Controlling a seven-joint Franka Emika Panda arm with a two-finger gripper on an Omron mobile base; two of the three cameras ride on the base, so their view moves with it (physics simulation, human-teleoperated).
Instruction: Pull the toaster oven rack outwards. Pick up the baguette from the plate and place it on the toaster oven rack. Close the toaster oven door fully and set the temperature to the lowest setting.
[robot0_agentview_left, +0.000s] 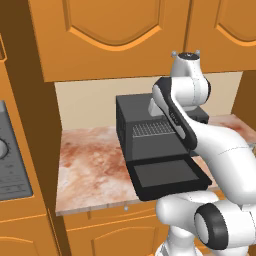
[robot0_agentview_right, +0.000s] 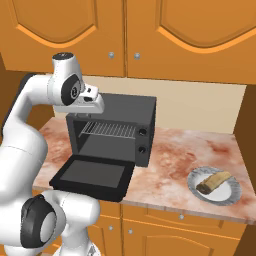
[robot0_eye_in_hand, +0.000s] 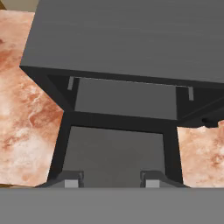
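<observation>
On the counter (robot0_agentview_right: 170, 165) we find the oven (robot0_agentview_right: 120, 127) with its door (robot0_agentview_right: 92, 175) folded down flat and the rack (robot0_agentview_right: 110, 130) inside. Our gripper (robot0_eye_in_hand: 111, 181) hovers above, fingers spread. The baguette (robot0_agentview_right: 214, 182) lies on the plate (robot0_agentview_right: 230, 196), well apart.

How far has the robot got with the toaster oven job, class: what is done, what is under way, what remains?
Done: the toaster oven door lies fully open. Under way: the gripper hangs open above the toaster oven, looking down at it; the toaster oven rack is still inside. Left: pull the rack out, move the baguette off the plate onto it, shut the door, set the temperature lowest.
</observation>
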